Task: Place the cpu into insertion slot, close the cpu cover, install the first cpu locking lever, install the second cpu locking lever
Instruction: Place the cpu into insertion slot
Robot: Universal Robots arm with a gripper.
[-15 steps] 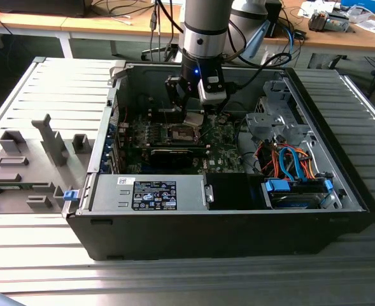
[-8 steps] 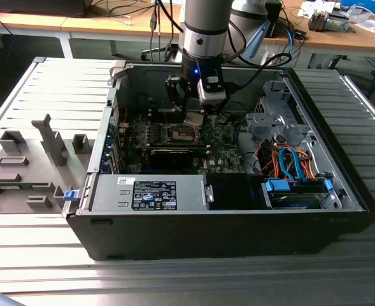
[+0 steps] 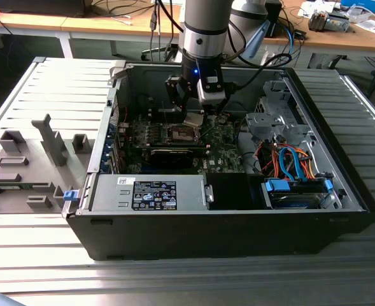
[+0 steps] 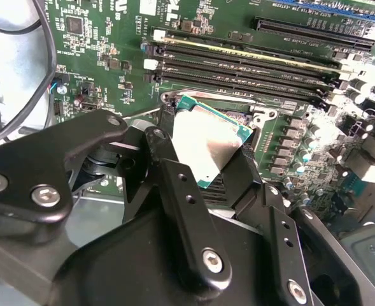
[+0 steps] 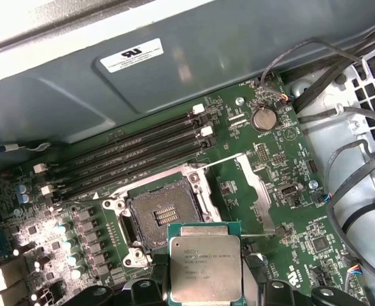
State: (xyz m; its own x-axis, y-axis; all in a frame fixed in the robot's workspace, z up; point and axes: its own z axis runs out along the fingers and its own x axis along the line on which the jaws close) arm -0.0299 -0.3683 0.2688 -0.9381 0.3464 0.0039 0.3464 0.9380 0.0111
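The arm [image 3: 203, 29] points down, its gripper [image 4: 203, 156] apparently clamped.

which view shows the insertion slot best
The first wrist view: the insertion slot lies open, dark centre and silver rim plain, with the cpu hiding just one edge. In the second wrist view the cpu covers most of it; the exterior view shows it from afar.

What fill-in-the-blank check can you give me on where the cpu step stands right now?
1. The jaws of the gripper are ____ on the cpu.
2. The insertion slot is ____, its contacts bare, with no chip seated in it.
3. The cpu cover is swung ____, clear of the slot.

Missing words: shut; empty; open.
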